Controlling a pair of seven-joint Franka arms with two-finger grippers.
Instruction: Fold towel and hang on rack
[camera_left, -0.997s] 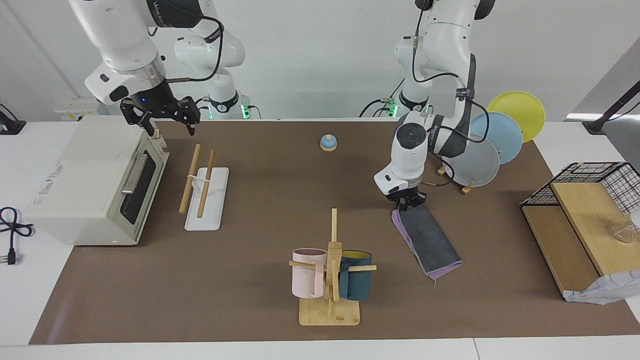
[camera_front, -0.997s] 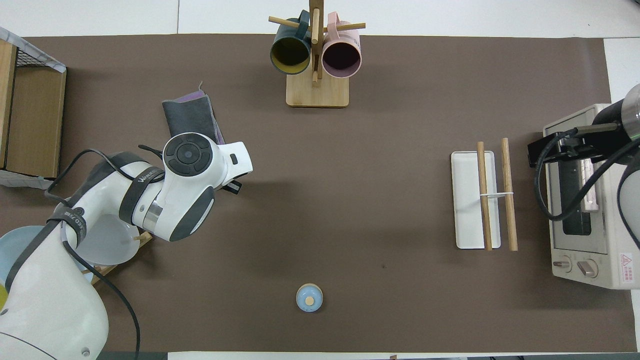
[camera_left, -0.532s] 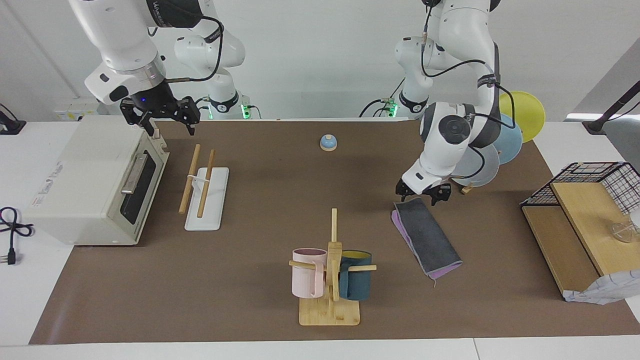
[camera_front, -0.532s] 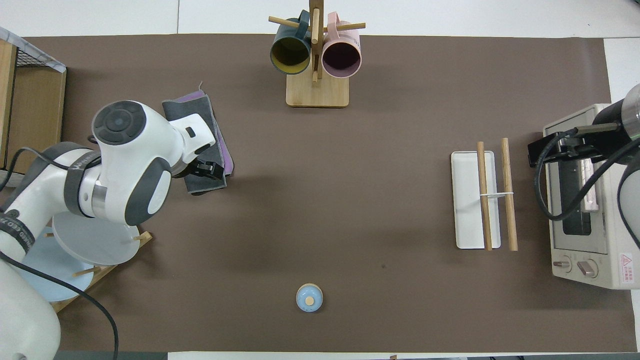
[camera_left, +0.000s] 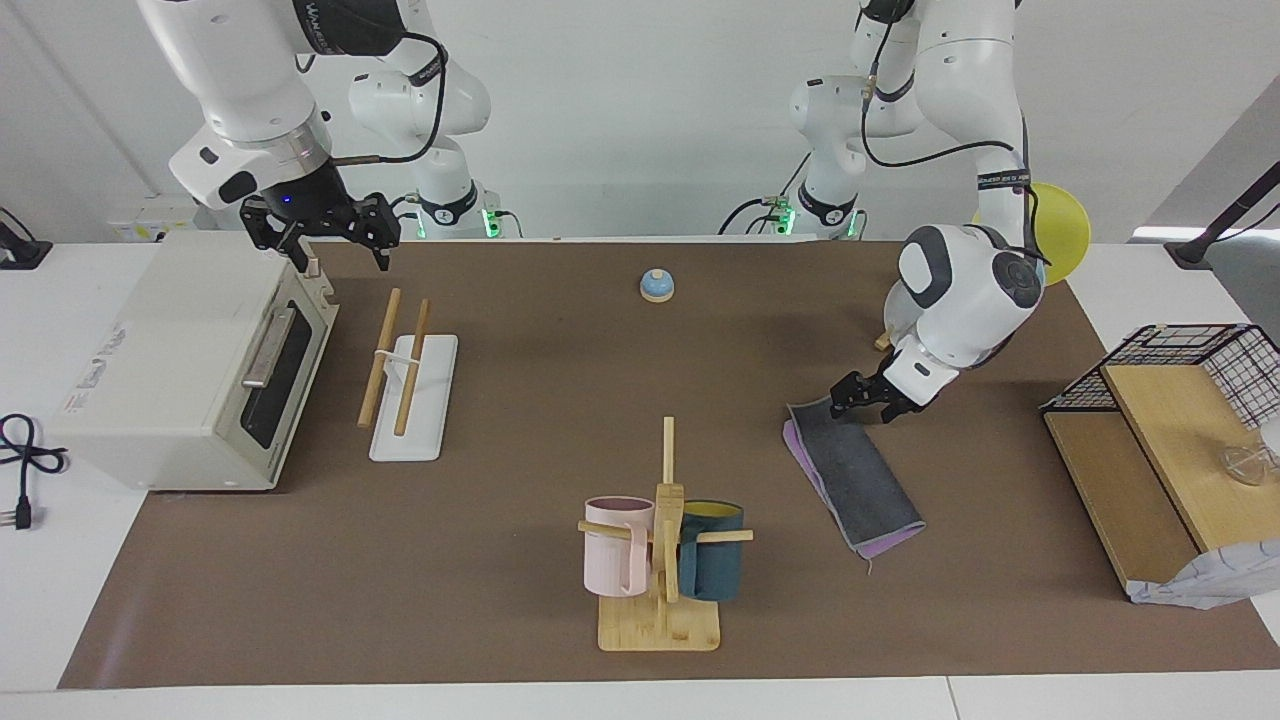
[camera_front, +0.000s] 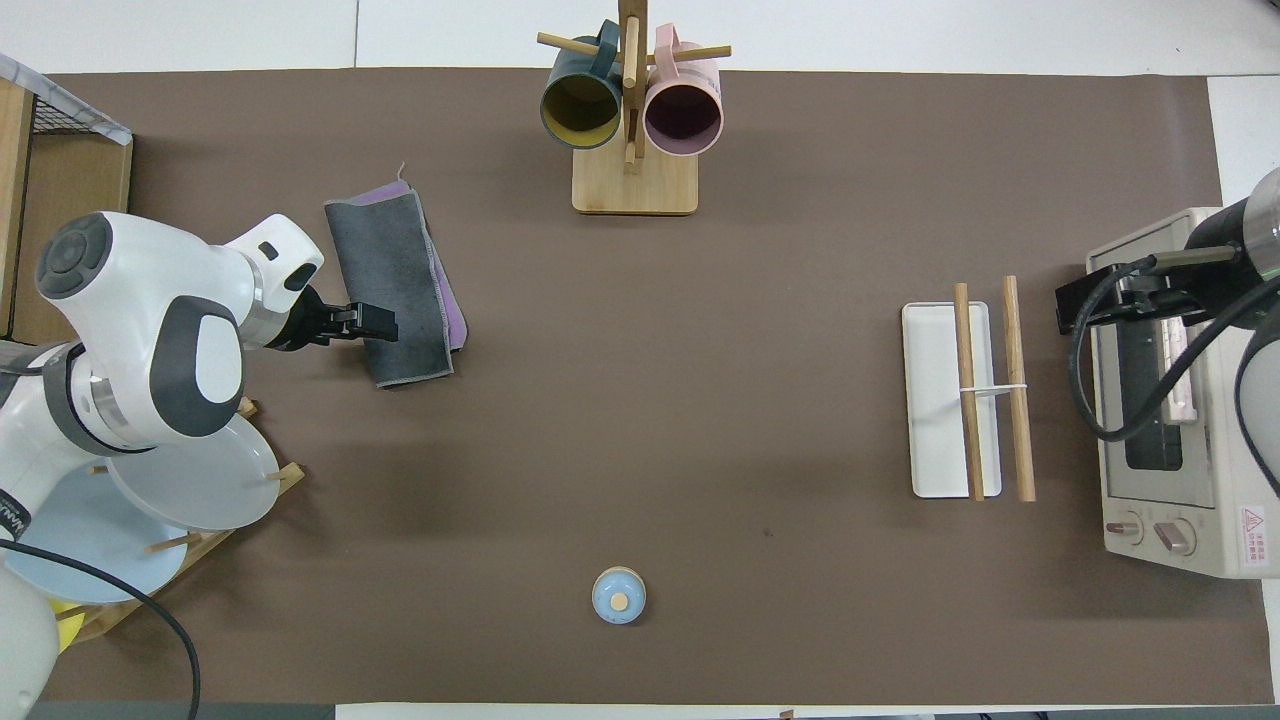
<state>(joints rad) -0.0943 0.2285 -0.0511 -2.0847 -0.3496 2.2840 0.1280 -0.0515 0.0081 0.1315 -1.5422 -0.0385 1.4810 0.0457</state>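
Table (camera_left: 520, 400) – towel (camera_left: 855, 475), rack (camera_left: 413, 395) (toaster oven (camera_left: 190, 365) beside).

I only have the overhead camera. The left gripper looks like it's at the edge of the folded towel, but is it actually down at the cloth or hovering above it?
Observer: The facing camera shows the left gripper low, just above the table at the corner of the towel nearest the robots. The towel lies flat, with nothing lifted.
Operator: Is it closed on the cloth?
Observer: No. Its fingers look apart, with one tip at the corner. I can't tell whether that tip touches.
Operator: And the right gripper by the oven?
Observer: The right gripper hangs open in the air over the top corner of the oven, well above the rack.
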